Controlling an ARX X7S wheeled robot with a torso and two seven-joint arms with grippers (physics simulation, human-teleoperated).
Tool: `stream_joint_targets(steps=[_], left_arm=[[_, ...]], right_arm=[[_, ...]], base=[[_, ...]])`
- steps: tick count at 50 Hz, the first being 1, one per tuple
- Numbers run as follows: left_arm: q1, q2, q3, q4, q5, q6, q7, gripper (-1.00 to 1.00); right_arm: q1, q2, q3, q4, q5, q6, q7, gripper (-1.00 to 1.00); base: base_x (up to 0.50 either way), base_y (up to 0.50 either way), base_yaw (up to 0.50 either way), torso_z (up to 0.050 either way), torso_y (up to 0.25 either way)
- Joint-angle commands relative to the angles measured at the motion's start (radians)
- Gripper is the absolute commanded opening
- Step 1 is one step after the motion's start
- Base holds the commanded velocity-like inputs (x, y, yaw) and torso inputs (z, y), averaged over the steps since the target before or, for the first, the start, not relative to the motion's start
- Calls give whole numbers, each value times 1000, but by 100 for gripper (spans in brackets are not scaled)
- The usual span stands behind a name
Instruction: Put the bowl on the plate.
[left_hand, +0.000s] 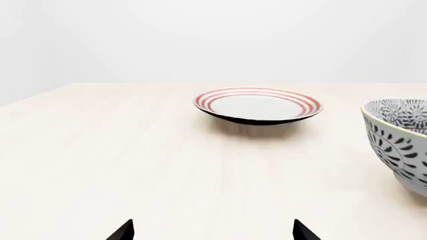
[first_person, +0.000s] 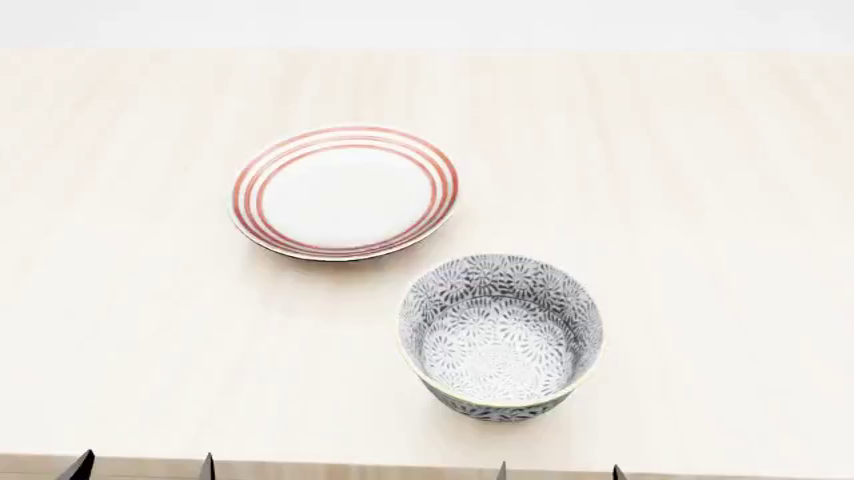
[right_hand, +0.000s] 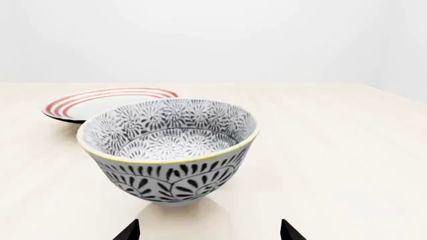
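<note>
Near the plate (first_person: 346, 190), just beside its rim and apart from it, the bowl (first_person: 501, 335) stands upright on my table (first_person: 694, 200). Only the fingertips of my left end effector (first_person: 142, 466) and right end effector (first_person: 558, 471) show, spread apart and empty; the rest is cut off.

Looked like glazed ceramic: the bowl (first_person: 501, 335), smooth, densely patterned grey and white inside and out, with a pale, faintly yellowish rim. Seemed glazed ware too: the plate (first_person: 346, 191), smooth and white, ringed with red bands, dark on the underside in the wrist views. Appeared as pale wood with a fine straight grain, matt and even: the table (first_person: 694, 180). Plain, matt, off-white behind: the wall (left_hand: 213, 35).
</note>
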Motion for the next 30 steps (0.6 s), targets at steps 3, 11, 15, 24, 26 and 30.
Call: stream_joint_targets(steps=[3,11,15,24,26,30], left_arm=[[-2,-25,28,-4,-24,2,-28,100],[-3,-45,52,-3,-45,1,-52,100],[-4,-54,66,0,-46,-9,-60,100],[-1,-35,44,8,-13,-19,-42,100],[-1,-40,52,7,-10,-18,-52,100],[-2,-48,64,3,-15,-14,-62,100]], right_arm=[[-1,23,-31,2,32,0,26,100],[3,44,-54,10,52,-4,52,100],[5,51,-62,13,61,-3,62,100],[7,33,-39,19,45,-3,40,100],[7,38,-45,19,50,-3,46,100],[9,46,-54,20,57,-4,57,100]], base=[[0,0,0,0,0],[0,0,0,0,0],[0,0,0,0,0],[0,0,0,0,0],[0,0,0,0,0],[0,0,0,0,0]])
